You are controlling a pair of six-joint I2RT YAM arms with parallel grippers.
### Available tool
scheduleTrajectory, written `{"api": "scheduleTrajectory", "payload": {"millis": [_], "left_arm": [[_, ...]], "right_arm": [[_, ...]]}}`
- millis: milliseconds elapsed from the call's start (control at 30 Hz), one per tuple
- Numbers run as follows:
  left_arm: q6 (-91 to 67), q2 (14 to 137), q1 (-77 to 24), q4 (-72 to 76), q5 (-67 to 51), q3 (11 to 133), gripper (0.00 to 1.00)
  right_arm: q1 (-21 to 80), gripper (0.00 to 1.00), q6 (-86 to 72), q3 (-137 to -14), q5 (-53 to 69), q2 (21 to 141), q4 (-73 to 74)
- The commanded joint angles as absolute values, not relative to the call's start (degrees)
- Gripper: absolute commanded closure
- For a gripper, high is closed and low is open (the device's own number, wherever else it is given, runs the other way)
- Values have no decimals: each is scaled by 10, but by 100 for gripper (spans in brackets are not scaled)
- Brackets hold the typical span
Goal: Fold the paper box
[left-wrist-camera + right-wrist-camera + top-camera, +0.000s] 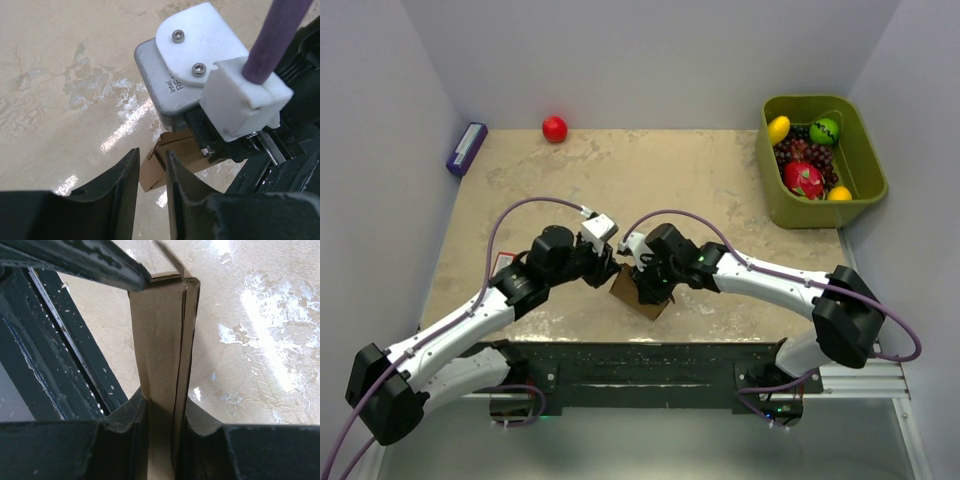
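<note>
The paper box (650, 297) is a small brown cardboard piece at the table's front middle, between my two arms. My right gripper (646, 283) is shut on it. In the right wrist view the box (160, 325) stands as a narrow folded panel pinched between the fingers of that gripper (164, 407). My left gripper (614, 268) reaches in from the left. In the left wrist view its jaws stand a little apart (152, 152) with nothing between them. The box's open end with a small flap (175, 152) lies just past the tips, touching or nearly touching the right finger.
A green bin (868, 160) with toy fruit stands at the back right. A red ball (554, 128) and a purple-blue box (466, 148) lie at the back left. The black frame rail (650, 362) runs along the table's front edge, close under the box.
</note>
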State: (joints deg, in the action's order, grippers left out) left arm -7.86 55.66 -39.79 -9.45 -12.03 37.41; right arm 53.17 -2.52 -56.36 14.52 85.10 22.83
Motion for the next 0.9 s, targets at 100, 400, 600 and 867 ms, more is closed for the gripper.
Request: {"api": "scheduleTrajectory", "payload": {"millis": [100,400,600,867], "left_arm": [[-69,542,-400,-78,-107,381,60],[-62,563,-399,-76,-122,388,61],[-63,568,-399,-69,-127,388,62],[-64,573,-398,-64,-135,390,62]], "right_arm": [[529,97,-19,-587,176,844,226],[529,97,-18,-586,177,837,229],[529,97,-17,-586,181,838,229],[529,97,-17,-587,183,840,229]]}}
